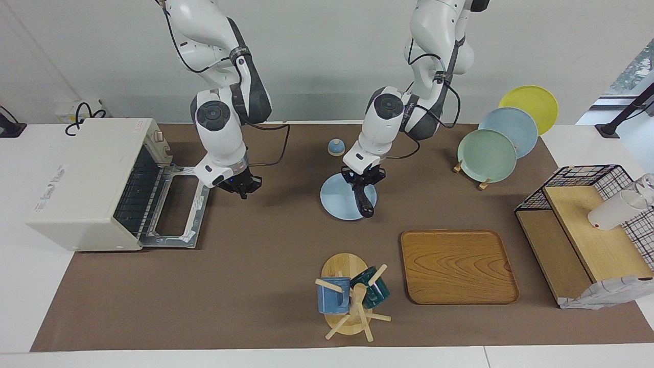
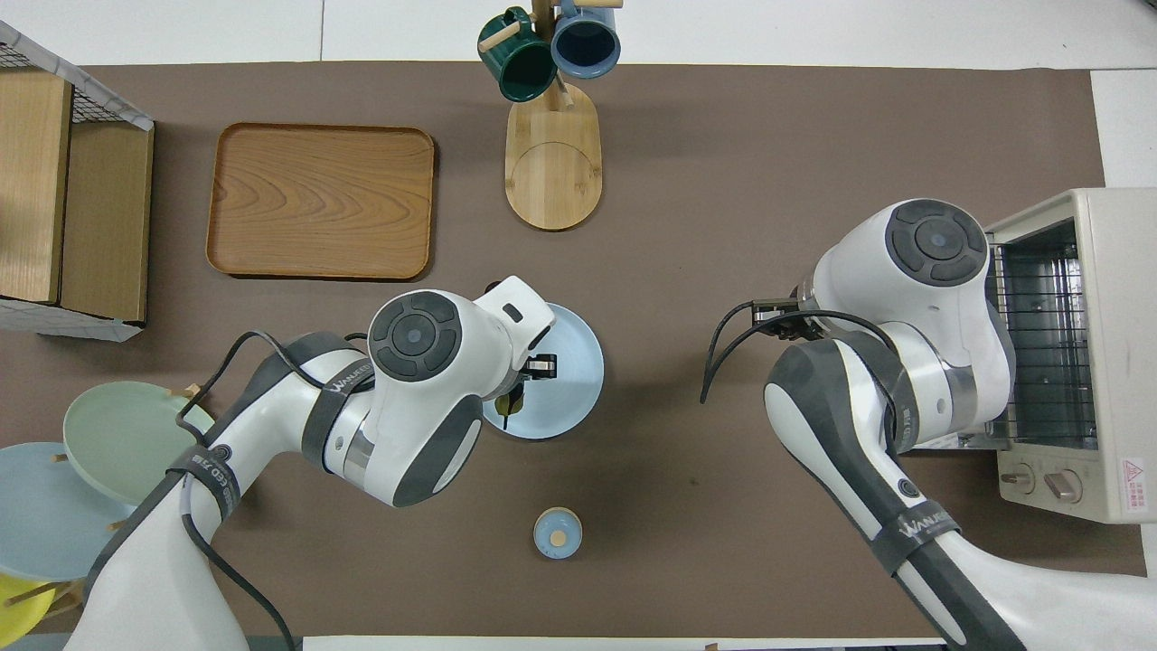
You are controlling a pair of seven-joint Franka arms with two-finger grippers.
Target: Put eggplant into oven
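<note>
- Gripping the eggplant (image 1: 364,200) near its upper end, the left gripper (image 1: 363,180) hangs over the light blue plate (image 1: 337,203); its fingers are closed tight on the dark fruit, which hangs almost upright with its lower tip at the plate's surface.
- The right gripper (image 1: 241,188) hangs well away from the plate, toward the right arm's end of the table, in front of the oven (image 1: 87,179); I cannot tell whether its fingertips meet or stand slightly apart, and nothing shows between them.
- The oven stands well apart from the plate at the right arm's end, its door (image 1: 176,207) dropped flat and its wire rack (image 2: 1039,348) exposed.
- A small blue lid (image 1: 335,146) sits nearer to the robots than the plate.
- A wooden tray (image 1: 457,266) and a mug stand (image 1: 347,294) lie farther from the robots than the plate.
- The facing view shows the eggplant's full length below the fingers and both grippers in plain sight.
- The overhead view hides most of that under the left arm's wrist: only a sliver of the eggplant (image 2: 509,402) shows over the plate (image 2: 565,380).
- Both views show the oven's two knobs (image 2: 1039,479).
</note>
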